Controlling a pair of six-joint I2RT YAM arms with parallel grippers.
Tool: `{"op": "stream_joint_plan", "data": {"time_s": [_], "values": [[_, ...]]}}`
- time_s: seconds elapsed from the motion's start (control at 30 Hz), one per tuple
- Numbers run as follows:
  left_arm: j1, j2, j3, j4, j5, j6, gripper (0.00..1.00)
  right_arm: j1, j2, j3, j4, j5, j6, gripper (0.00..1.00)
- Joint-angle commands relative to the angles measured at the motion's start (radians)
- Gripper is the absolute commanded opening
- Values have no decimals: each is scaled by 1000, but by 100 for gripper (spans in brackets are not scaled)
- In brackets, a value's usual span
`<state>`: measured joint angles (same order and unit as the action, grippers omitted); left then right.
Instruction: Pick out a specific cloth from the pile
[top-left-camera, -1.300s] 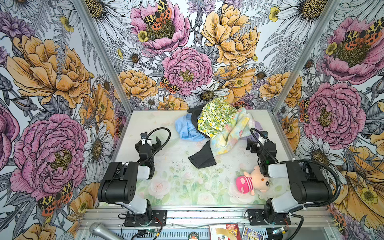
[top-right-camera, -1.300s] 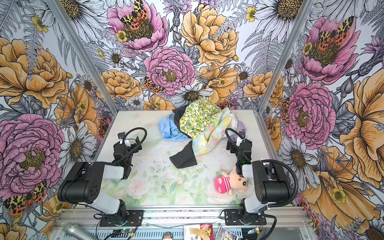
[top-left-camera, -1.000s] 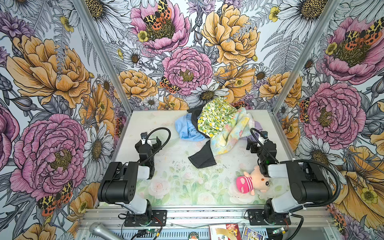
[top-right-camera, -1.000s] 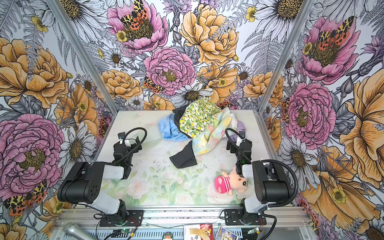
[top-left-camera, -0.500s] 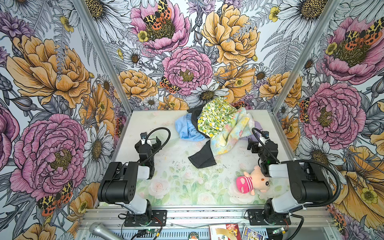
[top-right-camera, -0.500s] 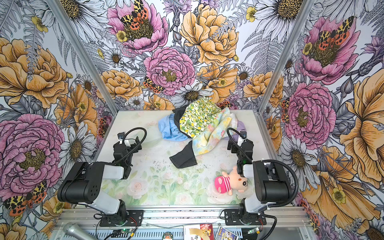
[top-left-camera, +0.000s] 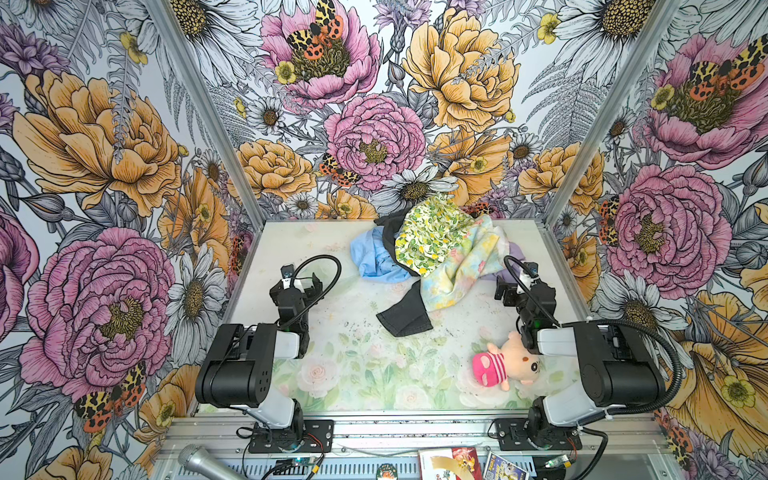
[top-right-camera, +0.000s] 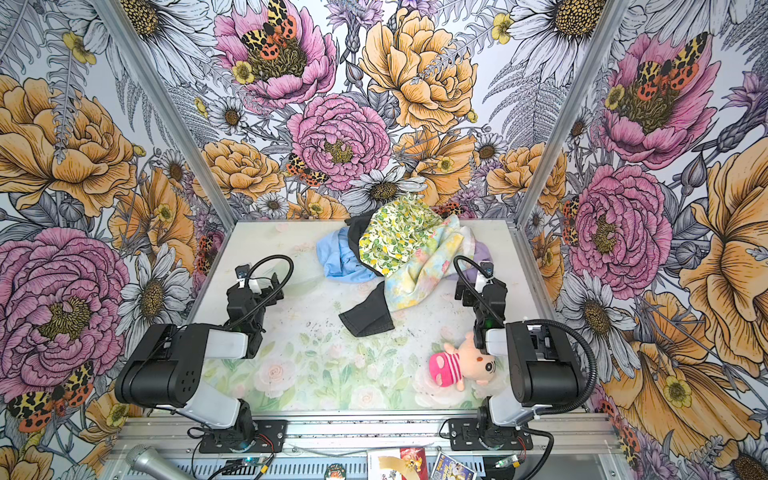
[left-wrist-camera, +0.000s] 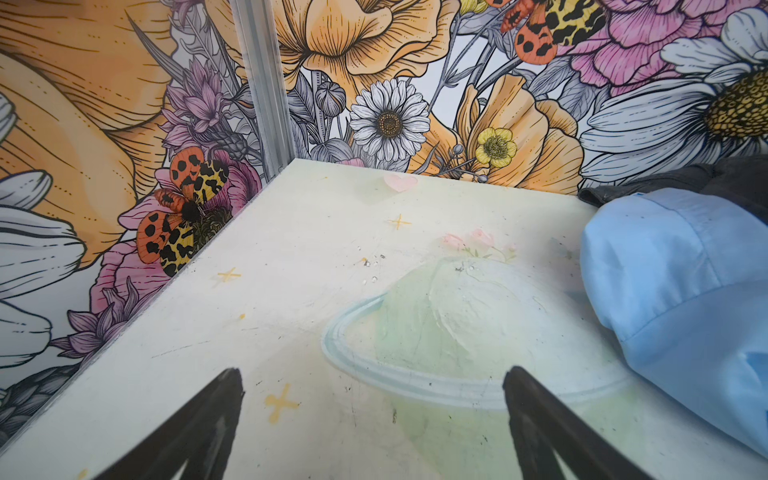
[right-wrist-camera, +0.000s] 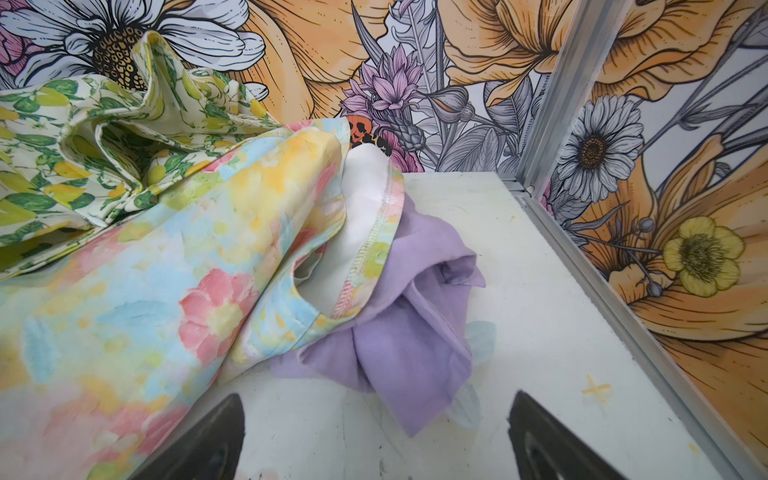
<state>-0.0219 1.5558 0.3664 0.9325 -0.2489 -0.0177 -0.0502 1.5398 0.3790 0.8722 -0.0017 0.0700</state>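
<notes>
Sitting low on both sides, my two arms are folded: elbows back by the front edge of the table (top-left-camera: 332, 340), forearms pointing toward the back wall.

The left gripper (top-left-camera: 300, 281) hangs just above the tabletop on the left side, aimed at the back left corner. The left wrist view shows its fingers (left-wrist-camera: 208, 419) spread wide with nothing between them, only bare table under them.

The right gripper (top-left-camera: 512, 286) is low near the right wall, nose toward the pile (top-left-camera: 440, 249). The right wrist view shows its fingers (right-wrist-camera: 216, 432) spread wide too, and empty. Its tips are near the lilac cloth (right-wrist-camera: 409, 332) and apart from it.

The blue cloth (top-left-camera: 374, 259) lies bunched on the table at the pile's left edge, close to the back wall, and shows in both top views. The black cloth (top-left-camera: 405, 318) touches its right side and runs forward out of the heap. In the left wrist view the blue cloth (left-wrist-camera: 673, 291) sits off to one side of the fingers, apart from them, with a stitched seam line showing.

A lemon-print cloth (top-left-camera: 428, 237) tops the pile. A pastel floral cloth (top-left-camera: 461, 272) drapes down from it and over the lilac cloth. A plush doll (top-left-camera: 505, 365) lies front right, just beside my right forearm.
</notes>
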Motion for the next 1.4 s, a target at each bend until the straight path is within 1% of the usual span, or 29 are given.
{"op": "stream_joint_plan", "data": {"time_s": [0.0, 0.33, 0.47, 0.6, 0.67, 0.8, 0.87, 0.9, 0.97, 1.03, 1.1, 1.17, 1.23, 1.37], "values": [[-14, -3, 3, 26, -28, 18, 99, 14, -9, -28, 72, 19, 7, 100], [-34, -11, -1, 23, -46, 36, 99, 50, -15, -128, 251, 67, -22, 99], [-46, -16, -7, 28, -59, 45, 99, 59, -7, -173, 351, 111, -21, 99], [-50, -39, 9, -15, -89, 33, 99, 65, -20, -188, 365, 142, -15, 100], [-46, -59, 39, -82, -109, 24, 99, 68, -38, -196, 367, 160, -16, 100], [-87, -124, 183, -379, -229, 41, 99, 73, -66, -204, 360, 208, -4, 99], [-98, -149, 255, -517, -278, 3, 99, 76, -96, -196, 316, 232, 1, 99], [-97, -161, 280, -572, -281, -35, 99, 77, -115, -185, 280, 246, 5, 99], [-91, -182, 318, -642, -224, -117, 99, 78, -157, -145, 170, 269, 10, 100], [-106, -184, 354, -700, -185, -170, 99, 88, -200, -98, 54, 308, 11, 100], [-125, -166, 418, -800, -146, -210, 99, 95, -250, -62, -58, 337, 14, 99], [-134, -144, 474, -887, -76, -265, 99, 100, -310, -33, -154, 371, 41, 99], [-139, -129, 495, -915, -17, -323, 99, 101, -364, -8, -227, 363, 67, 98], [-142, -93, 521, -925, 140, -418, 99, 105, -427, 133, -505, 386, 152, 97]]}}
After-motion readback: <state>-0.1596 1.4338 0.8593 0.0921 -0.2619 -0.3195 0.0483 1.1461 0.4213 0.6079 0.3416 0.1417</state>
